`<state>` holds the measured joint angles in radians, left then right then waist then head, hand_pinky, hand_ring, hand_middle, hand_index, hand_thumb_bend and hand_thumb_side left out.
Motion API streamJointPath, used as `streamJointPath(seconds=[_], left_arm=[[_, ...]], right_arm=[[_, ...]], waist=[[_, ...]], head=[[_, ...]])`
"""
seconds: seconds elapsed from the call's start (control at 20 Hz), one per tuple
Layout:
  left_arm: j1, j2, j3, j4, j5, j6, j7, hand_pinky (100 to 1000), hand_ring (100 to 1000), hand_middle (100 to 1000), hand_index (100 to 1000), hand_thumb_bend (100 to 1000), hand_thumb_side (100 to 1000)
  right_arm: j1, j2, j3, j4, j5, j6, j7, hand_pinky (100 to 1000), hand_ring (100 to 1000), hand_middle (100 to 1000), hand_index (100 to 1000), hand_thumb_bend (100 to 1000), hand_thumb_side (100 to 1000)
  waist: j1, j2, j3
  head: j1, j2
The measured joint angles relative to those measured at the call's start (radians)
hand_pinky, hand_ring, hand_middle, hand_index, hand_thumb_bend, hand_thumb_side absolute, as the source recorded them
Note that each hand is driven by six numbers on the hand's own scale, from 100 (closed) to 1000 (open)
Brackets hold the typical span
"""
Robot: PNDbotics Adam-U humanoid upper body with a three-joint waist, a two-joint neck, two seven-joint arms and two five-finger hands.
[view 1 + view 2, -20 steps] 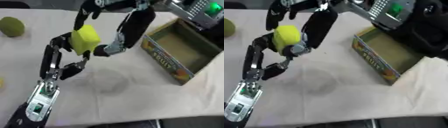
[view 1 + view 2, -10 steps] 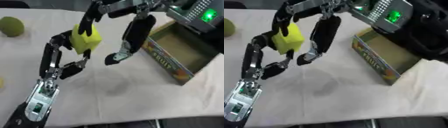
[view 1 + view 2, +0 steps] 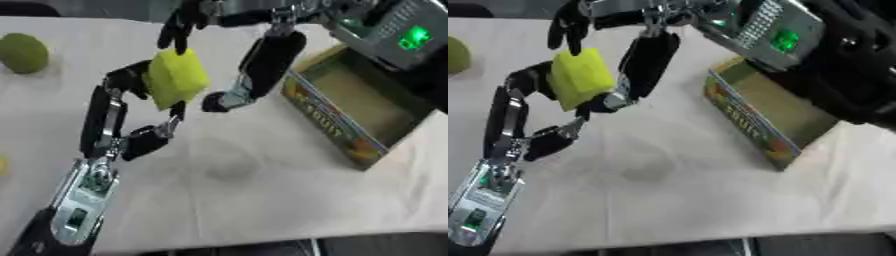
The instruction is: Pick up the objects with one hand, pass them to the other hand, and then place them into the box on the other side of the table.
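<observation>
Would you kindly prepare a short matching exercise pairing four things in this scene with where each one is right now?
Things:
1. yellow-green foam block
2. round green fruit
3. open cardboard box with printed fruit sides
4. right hand

Places:
A. on the table near its far left corner
B. on the table's right side
C. held up above the table by the left hand
D. hanging just right of the block, fingers pointing mostly sideways

Pairs: 1-C, 2-A, 3-B, 4-D

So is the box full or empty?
Empty, as far as it shows. The open box has a bare brown floor; the yellow block is outside it, between the fingers of the left hand.
</observation>
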<state>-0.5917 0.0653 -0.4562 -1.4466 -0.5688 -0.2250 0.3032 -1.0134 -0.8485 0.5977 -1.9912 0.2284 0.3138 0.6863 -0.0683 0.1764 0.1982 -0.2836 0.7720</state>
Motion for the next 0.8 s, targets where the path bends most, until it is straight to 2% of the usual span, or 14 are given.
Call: streamJointPath(seconds=[0.4,0.8], left_arm=[[0.004,0.007,-0.01,-0.022,0.002,-0.002,-0.002,468,490,433,511,100,172],[0.004,0.008,-0.022,-0.076,0.01,-0.005,-0.01,471,493,435,512,100,163]], right_arm=[[0.018,-0.001,-0.006,0.0,0.033,0.013,-0.018,908,954,784,903,442,297],[0.028,-0.001,-0.006,0.0,0.041,0.021,-0.008,911,965,787,903,441,280]], waist=[[-0.003,0.0,0.001],[-0.003,0.0,0.002]], head=[[0.0,0.0],[0.0,0.0]])
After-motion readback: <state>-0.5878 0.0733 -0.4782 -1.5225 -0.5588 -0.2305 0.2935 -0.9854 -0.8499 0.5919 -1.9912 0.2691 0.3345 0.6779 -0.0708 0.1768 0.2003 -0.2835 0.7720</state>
